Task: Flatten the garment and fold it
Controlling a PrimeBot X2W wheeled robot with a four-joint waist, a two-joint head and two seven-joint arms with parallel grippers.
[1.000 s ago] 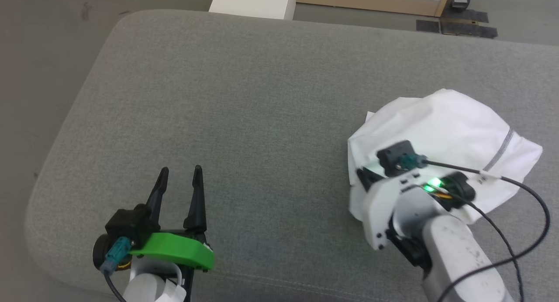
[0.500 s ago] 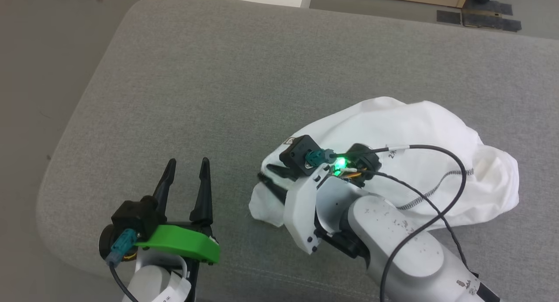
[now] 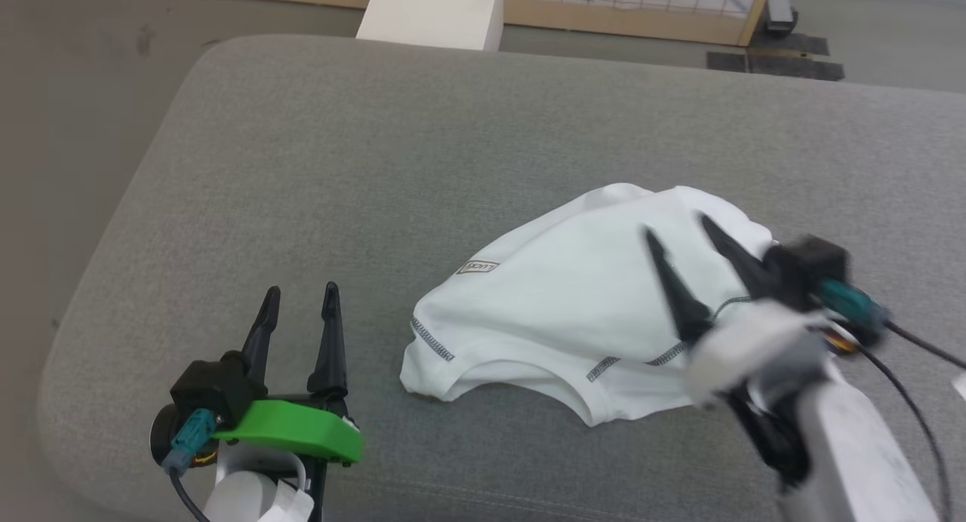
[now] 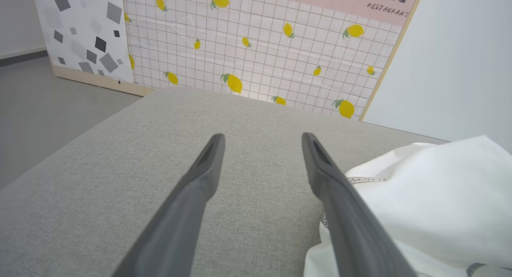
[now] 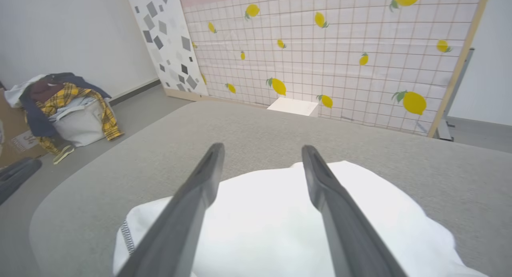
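seeing a grey cushion (image 3: 377, 167) spreading wide above a grey floor (image 3: 60, 130). finding a white box (image 3: 430, 13) standing just past its far edge, before a lemon panel (image 5: 340, 49) sitting in a wooden frame (image 3: 626, 20). noting dark mats (image 3: 770, 63) lying near the frame's right end. spotting a basket (image 5: 78, 129) holding heaped clothes (image 5: 68, 95), well apart, beside a wall.

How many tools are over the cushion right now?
2: the left tool, open, over bare cushion beside the T-shirt; the right tool, open, over the T-shirt.

Dark-fingered left gripper (image 3: 301, 288) wears a green cover (image 3: 290, 429), right gripper (image 3: 675, 224) a white housing (image 3: 743, 341); both teal-plugged.
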